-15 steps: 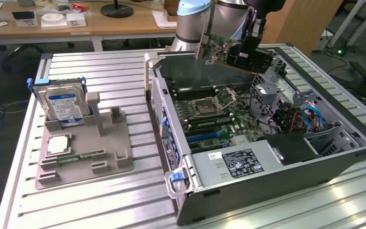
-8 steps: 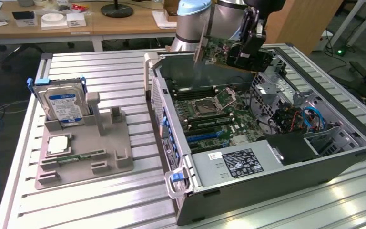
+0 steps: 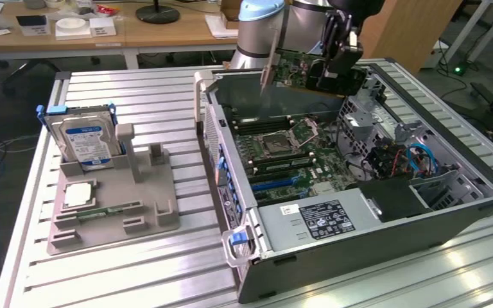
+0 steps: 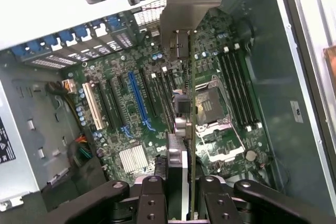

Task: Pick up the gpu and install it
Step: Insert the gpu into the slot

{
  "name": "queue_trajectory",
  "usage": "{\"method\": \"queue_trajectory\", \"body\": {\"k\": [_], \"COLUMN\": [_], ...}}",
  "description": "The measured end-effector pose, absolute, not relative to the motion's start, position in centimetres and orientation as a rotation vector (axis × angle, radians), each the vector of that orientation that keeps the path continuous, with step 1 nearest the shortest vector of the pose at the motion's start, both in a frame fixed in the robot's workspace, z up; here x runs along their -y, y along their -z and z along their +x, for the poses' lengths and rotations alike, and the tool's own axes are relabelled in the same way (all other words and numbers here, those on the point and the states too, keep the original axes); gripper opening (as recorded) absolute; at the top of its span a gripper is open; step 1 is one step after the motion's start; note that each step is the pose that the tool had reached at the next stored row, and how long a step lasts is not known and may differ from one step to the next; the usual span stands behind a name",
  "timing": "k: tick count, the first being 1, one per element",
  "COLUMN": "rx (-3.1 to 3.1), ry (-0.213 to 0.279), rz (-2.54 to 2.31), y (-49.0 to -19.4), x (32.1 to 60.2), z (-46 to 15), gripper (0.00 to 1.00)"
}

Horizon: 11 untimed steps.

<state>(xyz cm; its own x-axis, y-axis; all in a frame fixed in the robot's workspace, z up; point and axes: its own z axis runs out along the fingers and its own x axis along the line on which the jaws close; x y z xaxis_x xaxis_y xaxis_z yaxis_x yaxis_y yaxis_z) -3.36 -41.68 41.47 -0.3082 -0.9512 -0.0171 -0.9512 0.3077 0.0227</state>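
Note:
The gpu (image 3: 298, 67) is a thin dark board with a pale metal end bracket (image 3: 268, 72). It hangs upright in the air above the far end of the open computer case (image 3: 452, 215). My gripper (image 3: 339, 64) is shut on the card's upper part. In the wrist view the gpu (image 4: 192, 129) appears edge-on, bracket (image 4: 184, 3) farthest from the camera, clamped between the black fingers (image 4: 152, 195) of my gripper (image 4: 184, 187). Below it lies the green motherboard (image 4: 121, 129) with a blue slot (image 4: 137, 95) and a white slot (image 4: 93, 106). The card is apart from every slot.
A grey fixture (image 3: 135, 192) on the slatted table at the exterior view's left holds a silver hard drive with a blue label (image 3: 84, 138), a square chip (image 3: 77, 194) and a green memory stick (image 3: 105, 210). Inside the case sit the CPU socket (image 4: 210, 103) and power supply (image 3: 320, 218).

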Motion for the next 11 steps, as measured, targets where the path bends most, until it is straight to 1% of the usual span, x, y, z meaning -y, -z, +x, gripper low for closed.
{"method": "queue_trajectory", "body": {"k": [8,11], "rx": [-2.441,-2.390], "ry": [-0.044,-0.037], "rz": [-1.978,-2.032], "y": [-41.43,-41.33], "x": [41.69,41.69], "z": [-3.36,-3.35], "gripper": [0.28,0.28]}}
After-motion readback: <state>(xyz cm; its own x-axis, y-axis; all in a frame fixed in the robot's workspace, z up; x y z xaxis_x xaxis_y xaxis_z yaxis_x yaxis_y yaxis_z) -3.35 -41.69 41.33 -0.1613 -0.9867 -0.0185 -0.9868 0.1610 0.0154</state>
